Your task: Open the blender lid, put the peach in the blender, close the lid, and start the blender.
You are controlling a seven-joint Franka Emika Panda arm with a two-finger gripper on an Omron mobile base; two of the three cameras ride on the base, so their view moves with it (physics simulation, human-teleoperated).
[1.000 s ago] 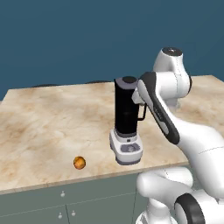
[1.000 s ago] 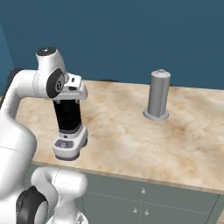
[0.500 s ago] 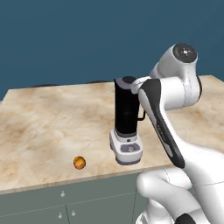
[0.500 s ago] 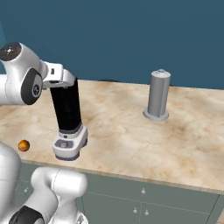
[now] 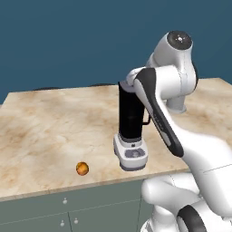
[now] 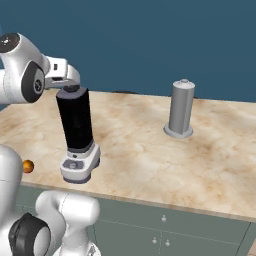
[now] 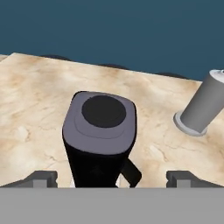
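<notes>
The blender (image 5: 131, 122) stands near the counter's front edge, a black jar on a white-grey base (image 6: 79, 164). The blender lid (image 7: 100, 124), dark grey with a black round knob (image 7: 104, 111), sits shut on the jar top. My gripper (image 7: 111, 179) hovers just above and in front of the lid, open, its fingertips (image 7: 42, 178) spread wider than the jar with nothing between them. In the right base view my white hand (image 6: 61, 72) is right over the jar top. The peach (image 5: 82, 168), a small orange ball, lies on the counter left of the blender base, also visible as the peach (image 6: 28, 166).
A plain grey cylinder (image 6: 180, 108) on a round foot stands on the counter to the blender's right, seen too as the cylinder (image 7: 202, 106). The marble counter (image 5: 45, 127) ends at a front edge just before the blender, with grey cabinet drawers (image 6: 165, 230) below.
My arm has swung and the hand has risen from beside the jar's top to just above the lid. Blender, lid and peach have stayed put.
</notes>
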